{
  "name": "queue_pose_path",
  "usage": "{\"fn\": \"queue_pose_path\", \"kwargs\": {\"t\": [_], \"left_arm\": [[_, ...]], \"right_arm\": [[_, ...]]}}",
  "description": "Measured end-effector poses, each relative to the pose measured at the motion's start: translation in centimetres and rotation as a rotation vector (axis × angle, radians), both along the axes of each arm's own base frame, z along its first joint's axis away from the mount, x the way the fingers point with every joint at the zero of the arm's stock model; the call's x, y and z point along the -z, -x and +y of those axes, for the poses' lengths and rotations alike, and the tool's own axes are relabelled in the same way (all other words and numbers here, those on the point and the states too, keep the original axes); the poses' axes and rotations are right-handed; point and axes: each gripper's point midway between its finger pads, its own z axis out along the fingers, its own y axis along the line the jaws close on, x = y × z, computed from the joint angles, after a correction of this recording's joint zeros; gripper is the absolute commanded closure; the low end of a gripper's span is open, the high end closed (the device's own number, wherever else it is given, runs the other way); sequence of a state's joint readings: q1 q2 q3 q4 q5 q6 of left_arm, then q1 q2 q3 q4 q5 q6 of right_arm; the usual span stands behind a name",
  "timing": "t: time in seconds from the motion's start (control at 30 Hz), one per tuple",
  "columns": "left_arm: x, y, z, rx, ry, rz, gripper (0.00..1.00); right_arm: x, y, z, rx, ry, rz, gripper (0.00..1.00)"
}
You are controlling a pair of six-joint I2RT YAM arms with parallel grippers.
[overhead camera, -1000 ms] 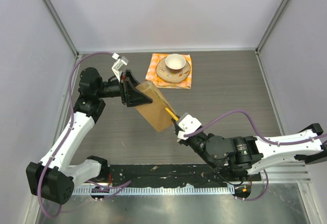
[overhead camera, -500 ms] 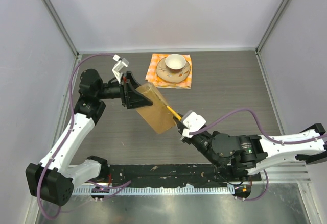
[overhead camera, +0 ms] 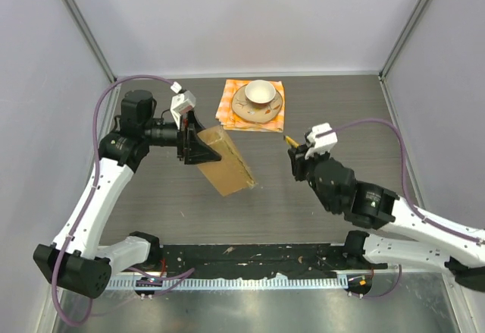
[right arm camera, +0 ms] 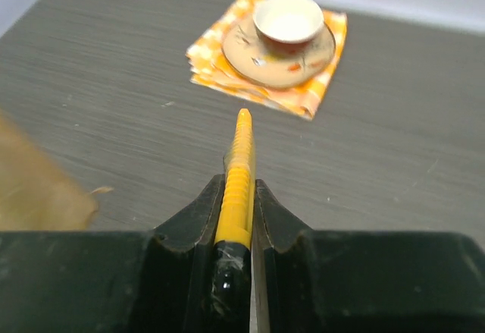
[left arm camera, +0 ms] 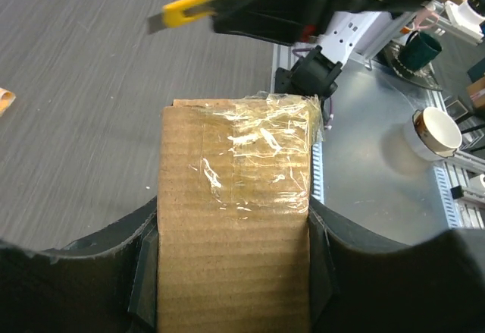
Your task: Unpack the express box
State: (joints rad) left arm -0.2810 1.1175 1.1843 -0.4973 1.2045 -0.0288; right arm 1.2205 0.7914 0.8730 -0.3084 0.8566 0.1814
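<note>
The express box [overhead camera: 227, 168] is a flat brown cardboard box, held tilted above the table. My left gripper [overhead camera: 198, 149] is shut on its upper end. In the left wrist view the box [left arm camera: 233, 196] fills the gap between my fingers [left arm camera: 144, 272], and crinkled clear tape [left arm camera: 265, 143] covers its far end. My right gripper [overhead camera: 298, 153] is shut on a yellow utility knife [overhead camera: 289, 141], to the right of the box and apart from it. In the right wrist view the knife [right arm camera: 239, 174] points away toward the saucer. The knife [left arm camera: 204, 3] also shows above the box's far end.
A cup [overhead camera: 260, 91] stands on a saucer [overhead camera: 244, 109] on an orange checkered cloth [overhead camera: 227, 113] at the back middle of the table. In the right wrist view the cup [right arm camera: 288, 16] and cloth [right arm camera: 208, 67] lie straight ahead of the knife. Grey walls enclose the table.
My right gripper has drawn the knife away from the box's lower end, moving right and toward the back. My left arm has moved slightly, with the box still in its grip.
</note>
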Motion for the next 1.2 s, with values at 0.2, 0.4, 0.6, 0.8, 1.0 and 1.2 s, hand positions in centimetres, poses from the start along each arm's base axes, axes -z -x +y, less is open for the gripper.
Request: {"fn": "queue_pose_path", "kwargs": {"t": [0.2,0.4,0.6,0.8,1.0,1.2], "left_arm": [[0.0,0.9,0.5,0.022,-0.035,-0.039,1.00],[1.1,1.9,0.7,0.038,-0.076,-0.016,1.00],[1.3,3.0,1.1,0.053,-0.101,-0.024,1.00],[1.1,3.8,1.2,0.065,-0.101,-0.035,1.00],[0.9,4.4,0.9,0.082,-0.098,-0.040,1.00],[0.8,4.5,0.7,0.086,-0.093,-0.034,1.00]], "right_arm": [[5.4,-6.5,-1.9,0.073,-0.109,0.241,0.99],[10.9,-10.3,-4.6,0.084,-0.325,0.434,0.98],[16.4,-10.5,-4.6,0.030,-0.559,0.627,0.95],[18.7,-9.7,-5.1,0.045,-0.593,0.730,0.34],[17.8,-10.6,-7.2,0.148,-0.467,0.726,0.08],[16.8,-10.3,-10.8,0.302,-0.319,0.685,0.07]]}}
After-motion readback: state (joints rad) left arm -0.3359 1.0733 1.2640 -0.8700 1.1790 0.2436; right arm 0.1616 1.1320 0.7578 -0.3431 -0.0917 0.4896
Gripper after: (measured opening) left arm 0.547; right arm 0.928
